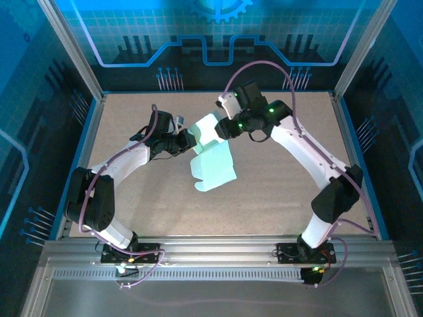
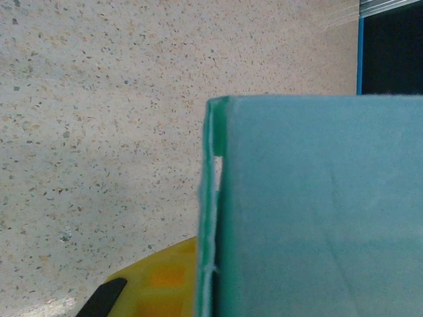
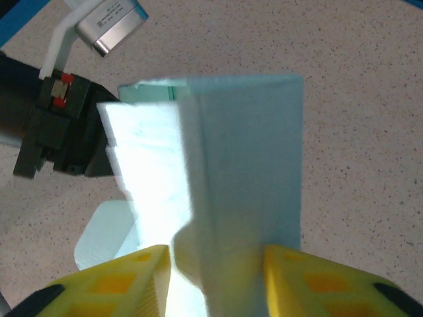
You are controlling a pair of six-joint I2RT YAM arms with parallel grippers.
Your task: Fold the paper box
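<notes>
In the top view the left tool (image 1: 188,140) sits left of centre, reaching in from the lower left. Its jaws are closed on the left edge of the box (image 1: 213,164). The box is pale blue card, partly folded, near the middle of the frame over the table (image 1: 284,191). A broad panel spreads toward the lower centre; whether it touches the table I cannot tell. A narrower part runs toward the upper right.

From the left wrist, one yellow finger (image 2: 162,284) shows at the bottom edge. It is just left of a wall of the box that takes up the right half of the frame, and the wall's cut edge runs down the centre.

From the right wrist, the left tool appears at the left of the frame, its black tip meeting the edge of a bright flap. Right of it, a folded section of the box stands in the centre. The right tool's two yellow fingers (image 3: 317,284) at the bottom are opening, one on each side of it, releasing it.

In the top view the right tool (image 1: 223,125) sits just above centre, at the upper end of the box and near the left tool.
</notes>
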